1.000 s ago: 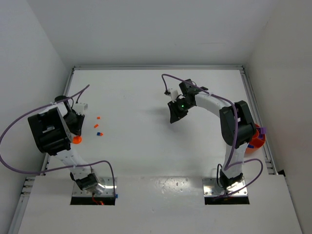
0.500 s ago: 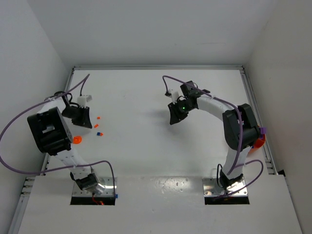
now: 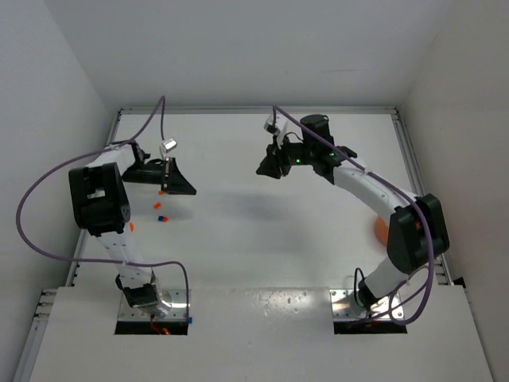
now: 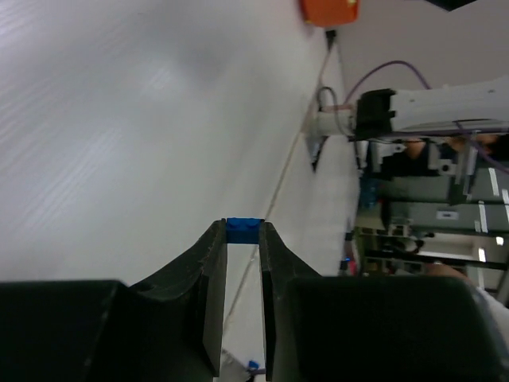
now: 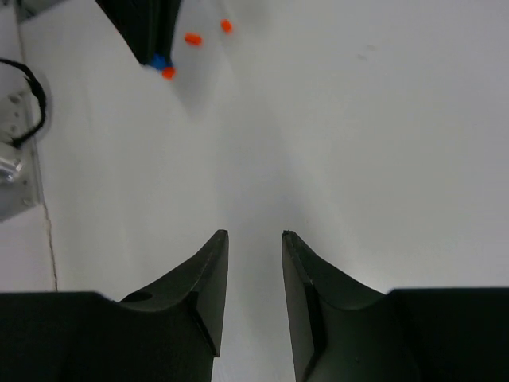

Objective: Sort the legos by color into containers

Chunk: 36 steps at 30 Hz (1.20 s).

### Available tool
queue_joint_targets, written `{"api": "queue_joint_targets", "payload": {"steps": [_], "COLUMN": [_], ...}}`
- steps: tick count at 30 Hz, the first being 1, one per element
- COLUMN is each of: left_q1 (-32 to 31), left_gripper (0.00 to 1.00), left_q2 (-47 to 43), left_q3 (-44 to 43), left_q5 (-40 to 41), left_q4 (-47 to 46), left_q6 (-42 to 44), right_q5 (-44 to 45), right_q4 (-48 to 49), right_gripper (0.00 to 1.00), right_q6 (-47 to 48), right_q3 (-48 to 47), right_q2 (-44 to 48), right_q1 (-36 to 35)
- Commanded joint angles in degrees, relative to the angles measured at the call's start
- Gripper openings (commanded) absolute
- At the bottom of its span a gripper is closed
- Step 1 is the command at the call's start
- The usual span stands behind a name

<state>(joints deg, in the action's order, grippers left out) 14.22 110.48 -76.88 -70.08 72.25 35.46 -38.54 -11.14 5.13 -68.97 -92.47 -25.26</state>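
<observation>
Pinching a blue brick point(image 4: 243, 230) between the very tips of the left gripper point(image 3: 189, 189), left of centre in the top view and apparently raised off the tabletop point(image 3: 238, 239). Holding the right gripper point(image 5: 254, 235) slightly spread with nothing between its fingers, near the upper middle of the top view and pointed toward the left one.

Risking a drop first of all. Gripping the brick only at the extreme ends of the fingers, so could lose it to a jolt or a quick swing on the way to the orange bowl point(image 3: 382, 231) at the lower right. Might clip the right gripper or its arm if carried straight across, judging by how close both lie to that path. Could land it in the wrong compartment, given so small a piece released from so large a gripper. Could also scatter the loose legos point(image 3: 157, 206) lying just below the left gripper if lowered there again.

Hard to make out the bowl: only a pale orange patch beside the right arm in the top view, and cut off by the upper edge in the left wrist view. Cannot see any compartment or what lies inside. Cannot tell the colours of the smallest specks on the tabletop with confidence, beyond orange and a touch of blue.
</observation>
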Motion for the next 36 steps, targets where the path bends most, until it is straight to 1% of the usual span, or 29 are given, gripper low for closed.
{"api": "queue_joint_targets", "payload": {"steps": [1,2,3,4,5,7,8,9,10,13,16,22,27,31,36], "left_q1": [-3.7,-4.3,-4.8,-5.5,-5.5,-6.1,-6.7,-7.2,-7.2,-7.9,-8.4,-9.6,-10.2,-11.3,-11.8], "left_gripper": [0.13,0.11,0.11,0.11,0.11,0.11,0.11,0.11,0.11,0.06,0.06,0.06,0.06,0.06,0.06], "left_q2": [-2.2,-4.2,-5.0,-6.0,-7.0,-10.3,-10.9,-11.5,-11.5,-12.7,-13.4,-14.0,-14.6,-15.7,-16.9], "left_q3": [1.5,2.3,4.1,5.3,6.7,10.6,11.4,11.4,11.4,10.9,11.5,12.0,13.1,14.4,14.4], "left_q5": [-11.1,-11.7,-12.7,-15.1,-16.2,-18.8,-21.9,-22.7,-22.7,-22.7,-22.7,-22.7,-22.7,-22.7,-22.7], "left_q4": [1.7,-2.2,-3.7,-5.2,-11.0,-16.6,-18.3,-18.3,-18.3,-18.3,-18.3,-18.3,-18.3,-20.3,-20.3], "left_q6": [-3.4,-7.2,-10.3,-16.3,-20.7,-31.1,-32.4,-34.1,-34.7,-35.8,-35.8,-35.8,-36.3,-37.4,-38.1], "right_q5": [-6.9,-6.9,-7.5,-8.3,-8.3,-8.8,-8.3,-8.3,-8.3,-8.8,-9.4,-10.6,-9.4,-8.1,-5.1], "right_q4": [17.2,18.4,19.2,19.2,19.2,19.8,20.7,21.8,21.9,22.5,25.4,29.6,29.6,29.6,29.6], "right_gripper": [0.34,0.34,0.34,0.34,0.34,0.34,0.34,0.34,0.34,0.34,0.34,0.34,0.34,0.34,0.38], "right_q6": [-7.6,-7.6,-8.1,-8.1,-7.3,-5.7,-5.0,-3.7,-3.7,-3.0,-4.3,-3.2,-3.2,-3.2,-3.2], "right_q3": [0.6,0.6,-0.8,-0.8,-1.6,-1.6,-0.6,0.0,0.7,1.3,3.0,5.1,4.6,4.0,4.0], "right_q2": [-1.0,-1.7,-3.3,-4.0,-4.6,-4.6,-4.6,-4.0,-3.4,-3.4,-2.9,-2.2,-2.8,-3.4,-4.0], "right_q1": [-3.0,-3.9,-5.5,-6.2,-6.8,-8.5,-9.5,-10.1,-10.6,-12.3,-13.8,-16.8,-17.3,-17.8,-18.3]}}
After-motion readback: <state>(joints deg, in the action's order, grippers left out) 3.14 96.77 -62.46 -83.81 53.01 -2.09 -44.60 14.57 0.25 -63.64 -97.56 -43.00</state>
